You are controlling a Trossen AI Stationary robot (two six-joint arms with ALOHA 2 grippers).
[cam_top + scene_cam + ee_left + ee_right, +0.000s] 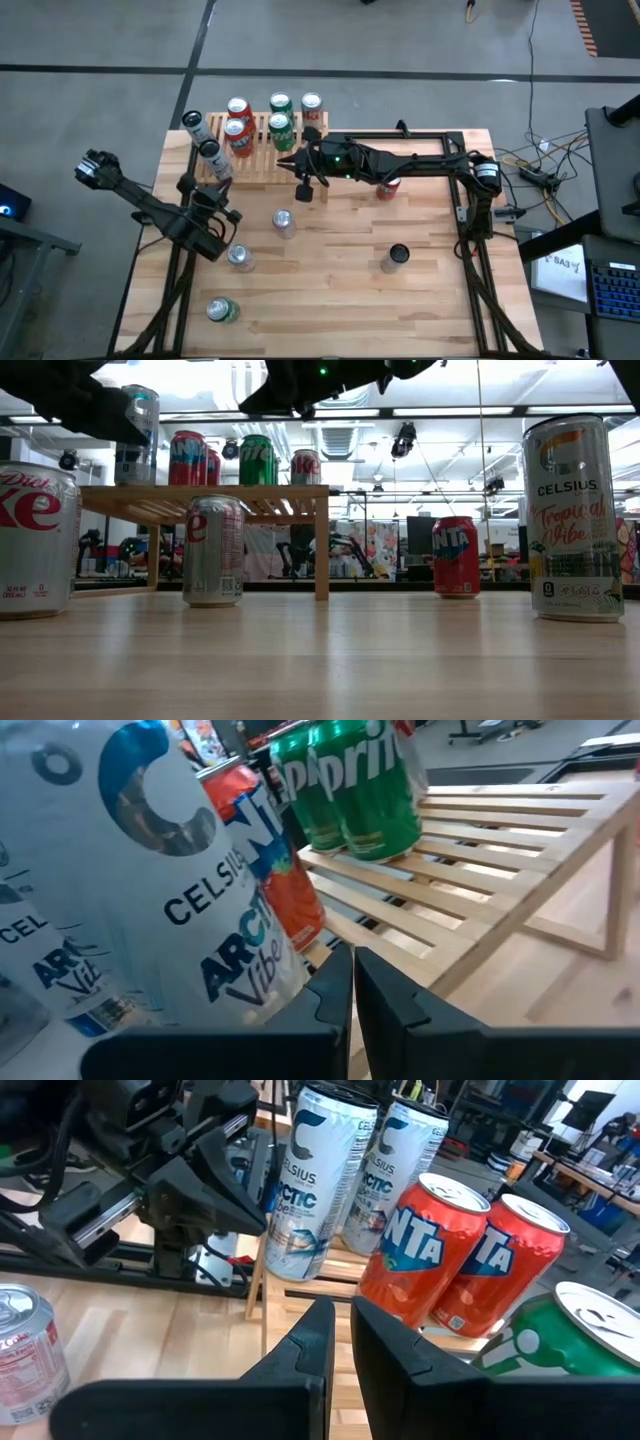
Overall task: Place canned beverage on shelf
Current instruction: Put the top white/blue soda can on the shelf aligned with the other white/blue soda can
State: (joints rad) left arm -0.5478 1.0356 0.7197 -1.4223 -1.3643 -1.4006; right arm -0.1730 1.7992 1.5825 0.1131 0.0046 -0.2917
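Shelf right half holds cans; left end effector and right end effector closed, empty

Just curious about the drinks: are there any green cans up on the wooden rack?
Yes, two green cans stand on the slatted wooden rack beside the red ones.

High view overhead; low view table-level; both share shelf.

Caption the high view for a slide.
Both grippers, left and right, shut and empty beside the shelf holding seven cans; five cans remain on the table.
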